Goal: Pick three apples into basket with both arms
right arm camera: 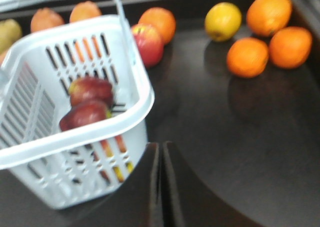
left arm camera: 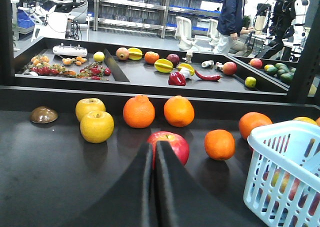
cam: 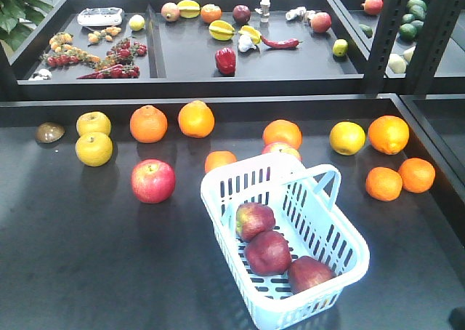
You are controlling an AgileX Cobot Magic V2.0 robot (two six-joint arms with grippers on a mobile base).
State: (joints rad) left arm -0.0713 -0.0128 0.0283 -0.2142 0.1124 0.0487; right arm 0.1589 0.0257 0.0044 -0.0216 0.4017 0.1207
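From the front, the slotted pale plastic basket (cam: 285, 251) sits near the table's (cam: 73, 257) front edge, holding three glossy maroon apples (cam: 268, 251) in a row. Left wrist view: left gripper (left arm camera: 154, 149) fingers pressed together, basket at right. Right wrist view: right gripper (right arm camera: 160, 149) fingers together beside the basket wall.

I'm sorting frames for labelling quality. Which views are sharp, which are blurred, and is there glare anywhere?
Front view: sharp, even light; the three apples in the basket read clearly, with soft reflections on the dark table. Left wrist view: sharp, shut left gripper in focus. Right wrist view: blurred throughout; basket slots and apples smear, though the shut right gripper is readable.
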